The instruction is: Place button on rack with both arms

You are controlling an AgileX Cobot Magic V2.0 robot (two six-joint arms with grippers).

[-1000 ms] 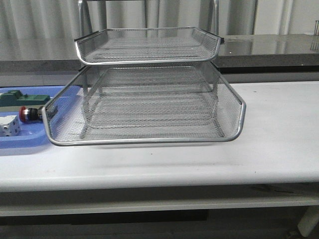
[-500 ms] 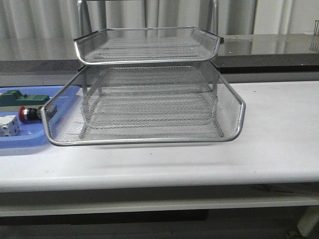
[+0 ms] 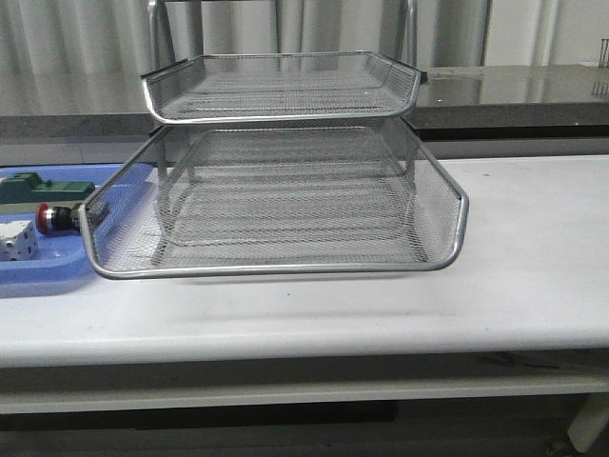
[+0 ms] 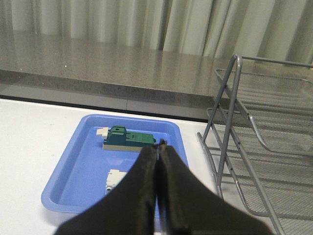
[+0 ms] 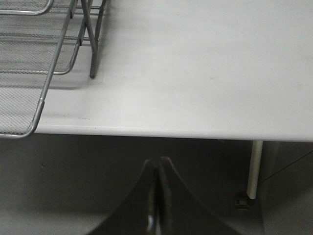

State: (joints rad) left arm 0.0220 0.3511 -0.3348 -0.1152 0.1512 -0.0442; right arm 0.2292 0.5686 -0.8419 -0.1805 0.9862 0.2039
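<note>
- Nothing is placed yet: the button [image 3: 55,218] lies in the blue tray [image 3: 38,276], left of the rack [image 3: 276,205].
- Left claw [image 4: 159,161] clenched, empty, above that tray.
- Right claw [image 5: 157,169] clenched, empty, off the bench [image 3: 533,248].

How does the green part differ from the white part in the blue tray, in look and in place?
The green part is dark green, long and flat; the white part is white and looks smaller and blockier. The green part lies at the far side of the blue tray, in full view; the white part lies nearer, partly hidden by the left claw. Both rest on the tray floor, apart from each other.
</note>
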